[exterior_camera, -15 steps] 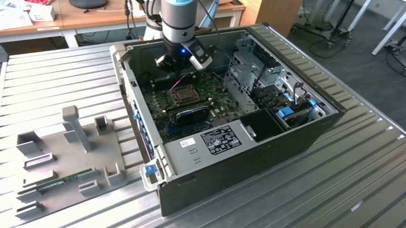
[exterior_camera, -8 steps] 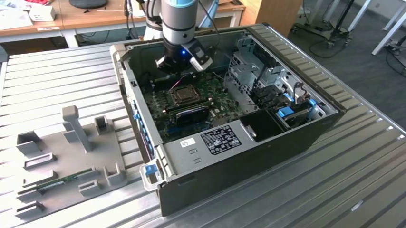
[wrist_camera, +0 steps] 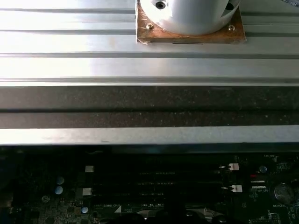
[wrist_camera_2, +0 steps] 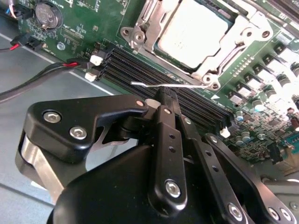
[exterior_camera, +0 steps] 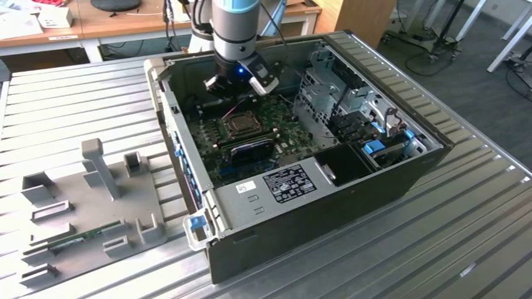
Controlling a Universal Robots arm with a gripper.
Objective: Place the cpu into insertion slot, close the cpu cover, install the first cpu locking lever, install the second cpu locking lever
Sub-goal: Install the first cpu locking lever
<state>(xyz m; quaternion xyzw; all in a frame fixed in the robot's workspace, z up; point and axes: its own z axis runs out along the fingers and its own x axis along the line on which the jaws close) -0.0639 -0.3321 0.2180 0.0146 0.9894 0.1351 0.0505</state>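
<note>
In the exterior view an open case (exterior_camera: 332, 205) lies on a slatted metal table (exterior_camera: 465, 205), and the arm (exterior_camera: 237, 25) comes down into it from twelve o'clock. The gripper (exterior_camera: 241, 84) hangs over the green board (exterior_camera: 212, 156), just at twelve o'clock of the slot (exterior_camera: 243, 124), which sits near the middle of the board. A grey drive cage (exterior_camera: 328, 103) stands at three o'clock of the slot, and a grey fixture (exterior_camera: 91, 205) with upright posts lies on the table at eight o'clock of the case. In the second wrist view the gripper (wrist_camera_2: 164, 95) has its black fingers (wrist_camera_2: 168, 140) drawn narrow, nearly together, and their tips reach a thin silver lever (wrist_camera_2: 187, 86) that runs across the black memory slots (wrist_camera_2: 140, 63); I cannot tell whether the tips pinch the lever or only touch it. Beyond the lever the cpu (wrist_camera_2: 196, 30) lies flat in the slot (wrist_camera_2: 140, 35), with the cover (wrist_camera_2: 240, 35) down around its pale face. A coin battery (wrist_camera_2: 49, 14) sits on the board well apart from the slot, and dark wires (wrist_camera_2: 42, 74) run beside the board's edge. In the first wrist view the table (wrist_camera: 149, 65) carries a white round base (wrist_camera: 191, 14) on a copper-coloured plate (wrist_camera: 149, 36); nearer, past the dark case wall (wrist_camera: 149, 105), the board shows its memory slots (wrist_camera: 177, 179) and the battery (wrist_camera: 282, 190)
</note>
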